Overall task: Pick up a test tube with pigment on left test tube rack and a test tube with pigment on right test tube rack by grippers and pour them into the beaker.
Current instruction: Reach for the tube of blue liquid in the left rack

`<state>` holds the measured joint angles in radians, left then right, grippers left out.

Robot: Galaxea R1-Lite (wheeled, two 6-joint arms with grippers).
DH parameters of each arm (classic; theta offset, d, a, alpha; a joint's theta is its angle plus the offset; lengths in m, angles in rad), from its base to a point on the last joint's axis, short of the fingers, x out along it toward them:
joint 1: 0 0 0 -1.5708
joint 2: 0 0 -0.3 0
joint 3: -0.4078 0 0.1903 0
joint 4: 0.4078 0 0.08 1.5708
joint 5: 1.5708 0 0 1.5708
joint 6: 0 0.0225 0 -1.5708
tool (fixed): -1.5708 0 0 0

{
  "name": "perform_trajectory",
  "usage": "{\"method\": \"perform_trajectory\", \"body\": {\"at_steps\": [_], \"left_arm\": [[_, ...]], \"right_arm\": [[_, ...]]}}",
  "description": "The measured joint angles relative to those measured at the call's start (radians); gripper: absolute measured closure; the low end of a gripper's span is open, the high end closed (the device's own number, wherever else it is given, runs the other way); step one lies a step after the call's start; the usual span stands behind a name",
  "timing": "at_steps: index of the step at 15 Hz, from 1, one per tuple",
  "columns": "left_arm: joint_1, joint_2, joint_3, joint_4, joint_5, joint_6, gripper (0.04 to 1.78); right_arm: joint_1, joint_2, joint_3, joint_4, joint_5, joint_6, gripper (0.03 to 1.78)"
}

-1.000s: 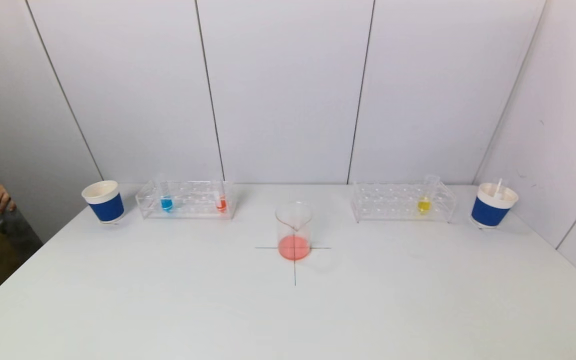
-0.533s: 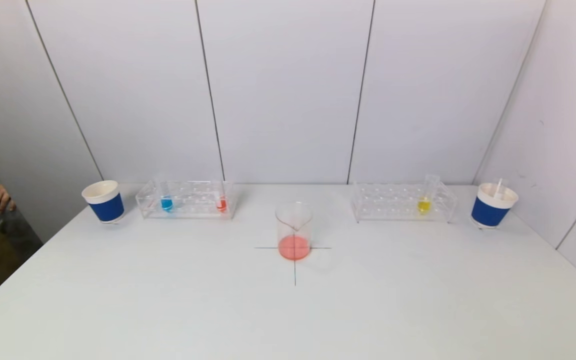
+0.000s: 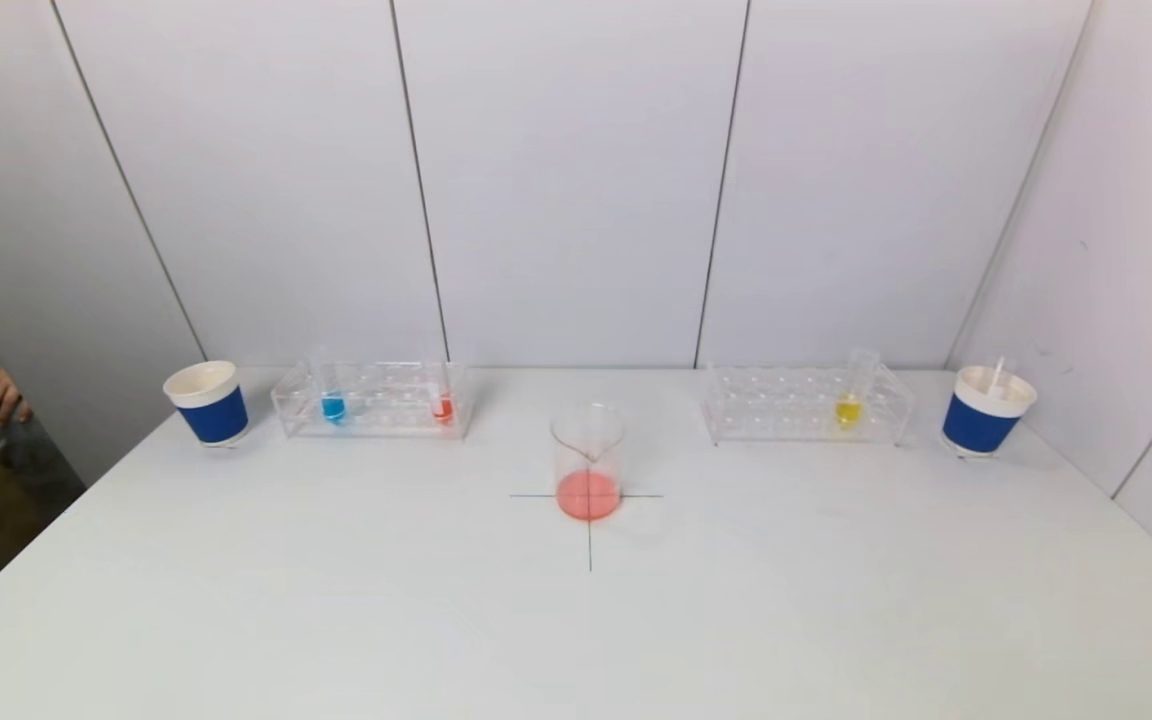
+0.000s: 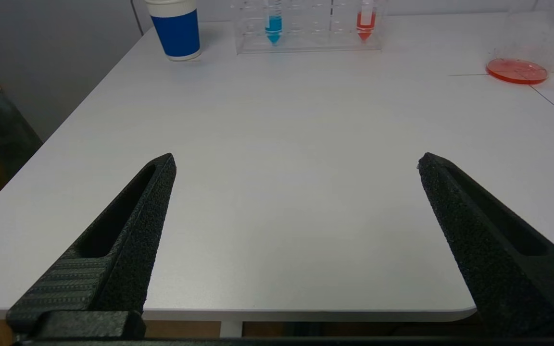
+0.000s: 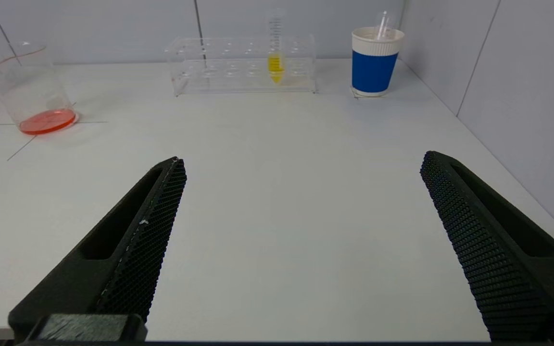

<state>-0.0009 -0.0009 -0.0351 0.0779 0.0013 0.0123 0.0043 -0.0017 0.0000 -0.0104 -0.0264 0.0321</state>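
Note:
A clear beaker [image 3: 588, 460] with red liquid at its bottom stands on a drawn cross in the middle of the table. The left test tube rack [image 3: 373, 400] holds a blue test tube [image 3: 333, 402] and a red test tube [image 3: 443, 402]. The right test tube rack [image 3: 806, 404] holds a yellow test tube [image 3: 848, 404]. Neither arm shows in the head view. My left gripper [image 4: 296, 163] hangs open over the table's near edge, far from its rack [image 4: 308, 26]. My right gripper [image 5: 301, 161] is open too, nothing between its fingers, well short of the yellow tube [image 5: 275, 60].
A blue paper cup [image 3: 207, 402] stands left of the left rack. Another blue cup [image 3: 986, 410] holding a thin clear item stands right of the right rack. Walls close the back and right sides. A person's hand [image 3: 1, 395] shows beyond the table's left edge.

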Motion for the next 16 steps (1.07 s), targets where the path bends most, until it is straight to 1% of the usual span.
{"method": "perform_trajectory", "body": {"at_steps": [13, 16], "left_arm": [[0.0, 0.0, 0.001, 0.0, 0.004, -0.001, 0.06], [0.0, 0.0, -0.039, -0.02, 0.011, 0.0, 0.06]], "right_arm": [[0.0, 0.0, 0.0, 0.0, 0.001, 0.0, 0.04], [0.0, 0.0, 0.0, 0.0, 0.001, 0.0, 0.04]]}}
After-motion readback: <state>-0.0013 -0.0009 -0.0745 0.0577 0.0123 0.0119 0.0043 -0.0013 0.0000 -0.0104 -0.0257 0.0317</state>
